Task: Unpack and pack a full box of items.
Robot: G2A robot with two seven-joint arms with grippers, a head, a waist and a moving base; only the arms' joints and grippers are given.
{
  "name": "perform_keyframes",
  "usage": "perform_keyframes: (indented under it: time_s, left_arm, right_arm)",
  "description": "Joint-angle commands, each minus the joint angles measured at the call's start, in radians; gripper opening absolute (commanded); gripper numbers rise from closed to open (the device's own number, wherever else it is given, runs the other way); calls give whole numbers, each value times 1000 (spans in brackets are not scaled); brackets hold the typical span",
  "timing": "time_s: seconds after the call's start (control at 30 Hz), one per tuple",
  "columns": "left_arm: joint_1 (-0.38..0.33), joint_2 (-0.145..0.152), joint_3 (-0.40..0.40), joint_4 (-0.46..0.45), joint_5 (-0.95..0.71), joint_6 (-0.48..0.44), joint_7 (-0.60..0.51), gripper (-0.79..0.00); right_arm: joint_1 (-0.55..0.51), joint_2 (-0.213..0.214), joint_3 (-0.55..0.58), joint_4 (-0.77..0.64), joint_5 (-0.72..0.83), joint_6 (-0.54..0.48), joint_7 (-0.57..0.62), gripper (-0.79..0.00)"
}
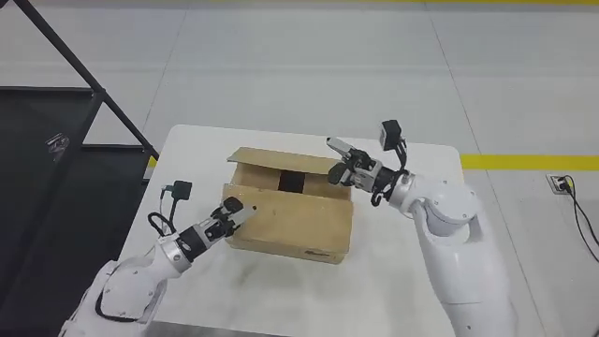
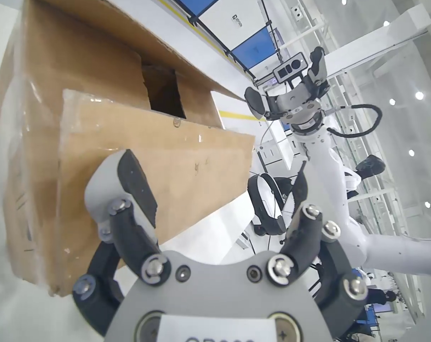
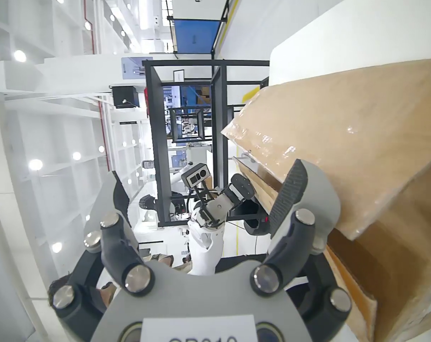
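Two flaps half-raised on the cardboard box (image 1: 292, 215), mid-frame on the white tabletop (image 1: 402, 271) in the top view, with a dark gap (image 1: 292, 182) between them and the contents unseen. Left gripper (image 1: 231, 213) spread wide and empty, just beside the box's lower-left corner. Right gripper (image 1: 343, 161) also wide and empty, at the upper-right corner by the far flap (image 1: 281, 159). Likely step: folding the flaps down. Slip one pad under a flap edge, swing outward slowly, and brace the opposite corner against sliding.
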Motion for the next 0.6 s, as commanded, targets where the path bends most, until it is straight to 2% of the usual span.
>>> perform_keyframes:
  time_s: [0.0,0.13,0.3,0.57]
  left_arm:
    - [-8,-2,10,6,9,1,8,0]
    - [-27,-5,26,17,30,8,24,0]
    - [-40,-9,38,25,54,8,55,0]
    - [-59,-14,52,44,58,9,80,0]
  right_arm:
    - [11,-2,-19,4,6,28,-15,0]
    - [62,-3,-64,50,21,125,1,0]
    - [104,-2,-92,120,27,161,-5,0]
    - [104,5,-128,189,45,109,45,0]
